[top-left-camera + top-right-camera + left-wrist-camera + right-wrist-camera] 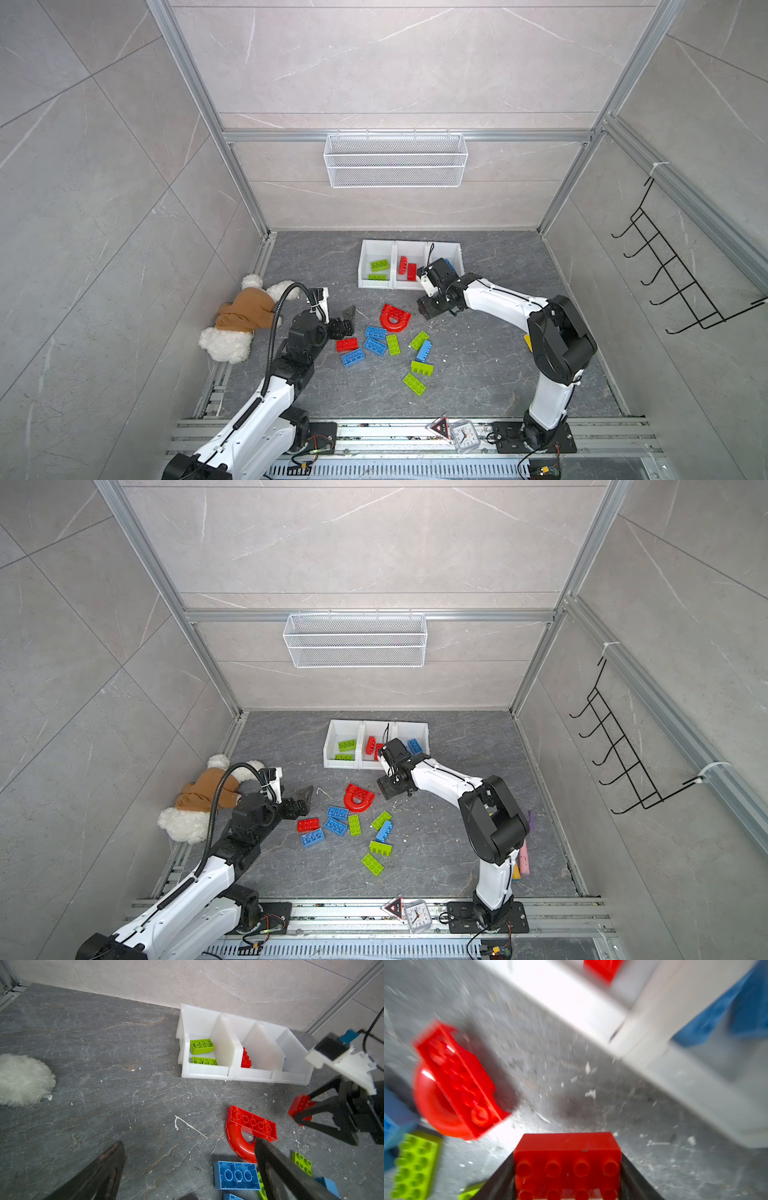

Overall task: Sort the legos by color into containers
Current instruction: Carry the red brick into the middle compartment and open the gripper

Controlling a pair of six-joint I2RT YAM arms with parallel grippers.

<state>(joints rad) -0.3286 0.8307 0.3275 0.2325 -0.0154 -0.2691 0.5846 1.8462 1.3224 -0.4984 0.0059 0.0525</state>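
Nearest, on the dark grey marbled counter (490,374), nine loose studded plastic bricks lie unsorted on the near side of the red arch-shaped piece (395,318): four lime green bricks (414,383), four blue bricks (352,357) and one red rectangular brick (347,344). The arch itself is unsorted too. Just left of the arch, the left fingers (99,1174) stand wide apart, empty. Just beyond the arch, the right fingers (502,1180) clamp a red studded brick (566,1163), short of the three joined white plastic bins (205,1073). Farther beyond the arch, those bins hold two green, two red and some blue. Roughly a third looks sorted.
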